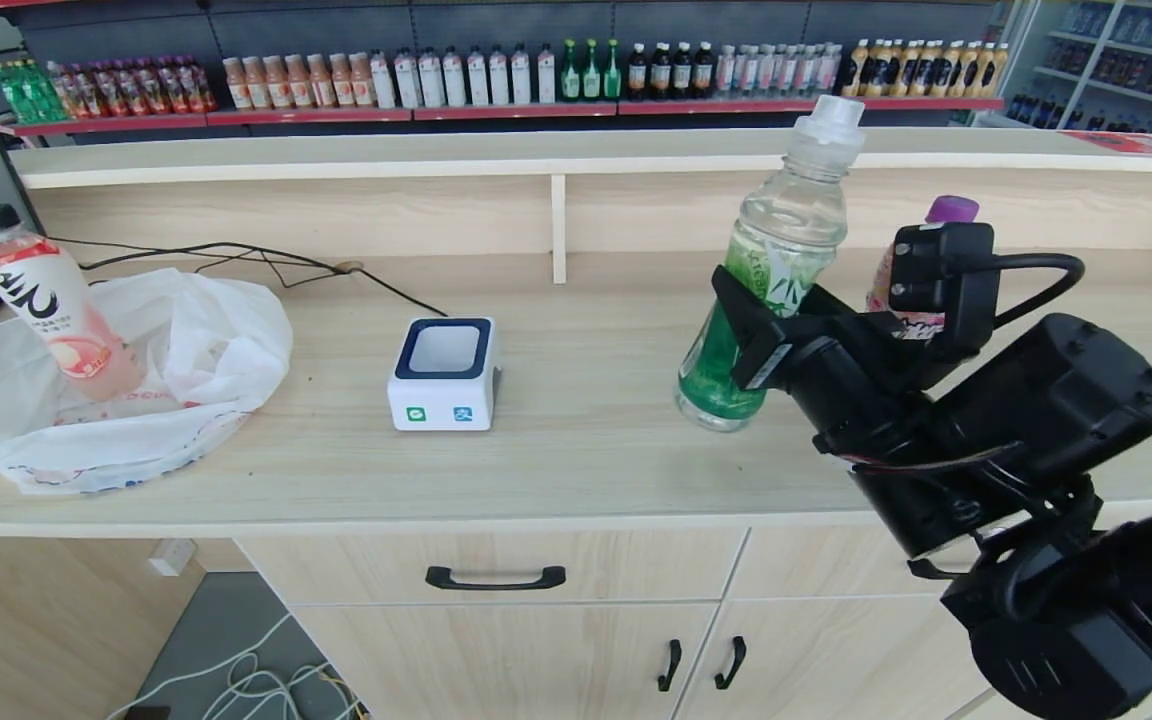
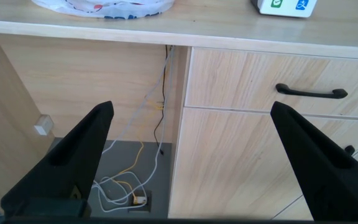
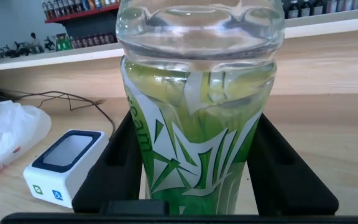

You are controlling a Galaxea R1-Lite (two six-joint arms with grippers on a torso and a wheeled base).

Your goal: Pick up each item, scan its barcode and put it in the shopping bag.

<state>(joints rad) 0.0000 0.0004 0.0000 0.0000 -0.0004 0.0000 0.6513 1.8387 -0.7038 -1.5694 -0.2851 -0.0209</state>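
My right gripper is shut on a green-labelled clear bottle with a white cap, held tilted just above the counter at the right; the same green bottle sits between both fingers up close. A white barcode scanner with a dark-rimmed window stands mid-counter, to the bottle's left. The white shopping bag lies at the left with a pink drink bottle standing in it. My left gripper is open, held back from the counter's front edge, higher than the counter top.
A purple-capped pink bottle stands behind my right wrist. Black cables run across the back of the counter. A raised shelf ledge borders the far side. Drawers and doors with black handles are under the counter.
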